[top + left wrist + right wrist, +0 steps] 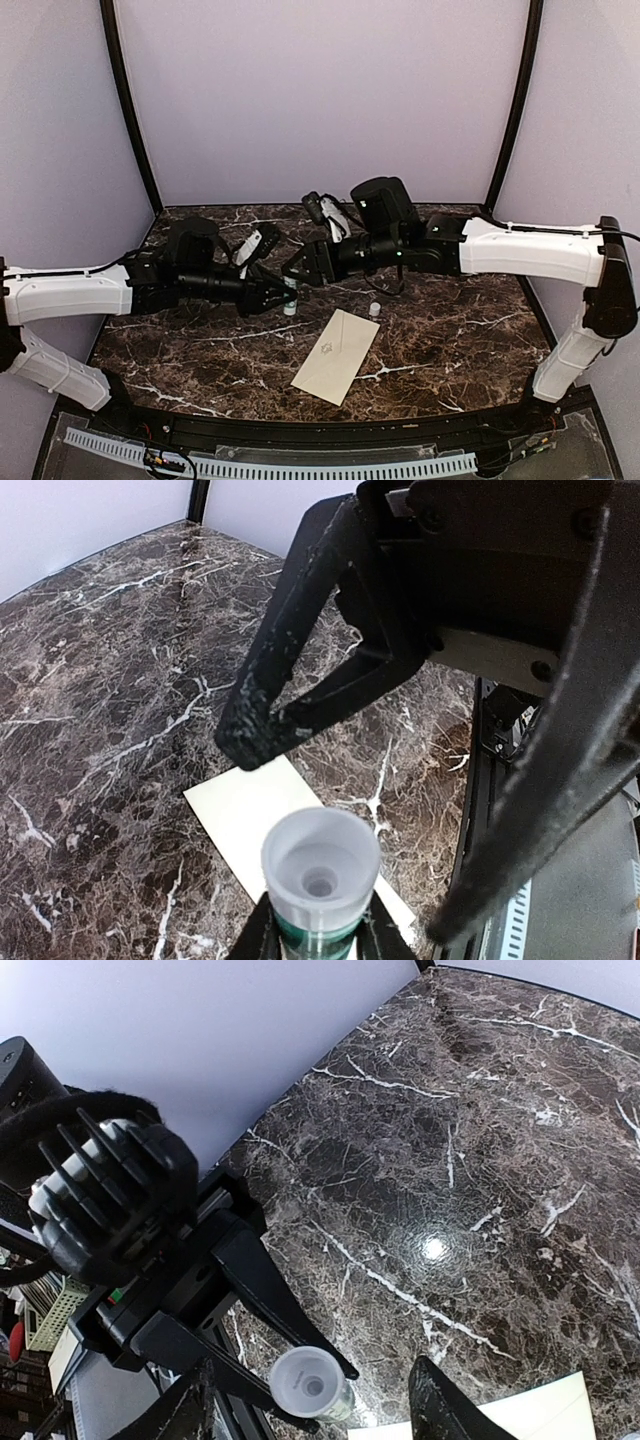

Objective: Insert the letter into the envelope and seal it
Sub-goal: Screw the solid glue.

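The cream envelope (335, 356) lies flat at the table's front middle, its faint emblem facing up. It also shows under the glue stick in the left wrist view, envelope (245, 815), and as a corner in the right wrist view, envelope (545, 1415). The letter is not in view. My left gripper (283, 296) is shut on a green glue stick (320, 880) with an uncapped, whitish open top, held above the envelope's far end. My right gripper (293, 268) is open. Its fingers (300, 670) straddle the glue stick (312, 1385) from the other side without touching it.
A small white cap (374, 310) stands on the marble table (450, 330) just beyond the envelope's far right corner. Purple walls close in the back and sides. Both arms meet over the table's middle.
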`<state>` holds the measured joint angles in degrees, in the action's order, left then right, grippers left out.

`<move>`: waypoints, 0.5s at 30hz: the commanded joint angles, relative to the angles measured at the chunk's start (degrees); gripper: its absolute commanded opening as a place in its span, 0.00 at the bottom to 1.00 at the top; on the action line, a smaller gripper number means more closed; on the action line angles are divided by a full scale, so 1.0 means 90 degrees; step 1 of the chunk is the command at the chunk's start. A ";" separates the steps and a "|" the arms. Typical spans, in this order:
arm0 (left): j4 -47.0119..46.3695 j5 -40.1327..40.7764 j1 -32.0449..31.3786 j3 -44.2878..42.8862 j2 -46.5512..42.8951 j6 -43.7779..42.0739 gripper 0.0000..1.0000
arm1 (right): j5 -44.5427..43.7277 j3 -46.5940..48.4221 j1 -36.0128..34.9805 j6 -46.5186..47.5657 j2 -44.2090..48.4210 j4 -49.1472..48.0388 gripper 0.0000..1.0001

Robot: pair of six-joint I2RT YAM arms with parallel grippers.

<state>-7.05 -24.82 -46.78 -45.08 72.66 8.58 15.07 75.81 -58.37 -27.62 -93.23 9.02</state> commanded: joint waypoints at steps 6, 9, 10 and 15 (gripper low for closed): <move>-0.0133 0.0012 -0.0036 -0.0138 0.0027 -0.0001 0.00 | 0.0233 0.0226 -0.0163 -0.0184 -0.0475 -0.0093 0.52; -0.0142 0.0034 -0.0036 -0.0138 0.0013 0.0002 0.00 | 0.0176 0.0298 -0.0209 -0.0176 -0.0578 0.0023 0.47; -0.0148 0.0038 -0.0034 -0.0135 0.0013 0.0003 0.00 | 0.0172 0.0335 -0.0221 -0.0173 -0.0599 0.0055 0.45; -0.0124 0.0194 -0.0031 -0.0145 0.0015 0.0031 0.00 | 0.0188 0.0424 -0.0279 -0.0182 -0.0691 0.0087 0.36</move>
<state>-5.91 -24.43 -46.85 -45.06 73.84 8.62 16.16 77.93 -59.51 -29.26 -98.28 9.47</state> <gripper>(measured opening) 0.221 0.388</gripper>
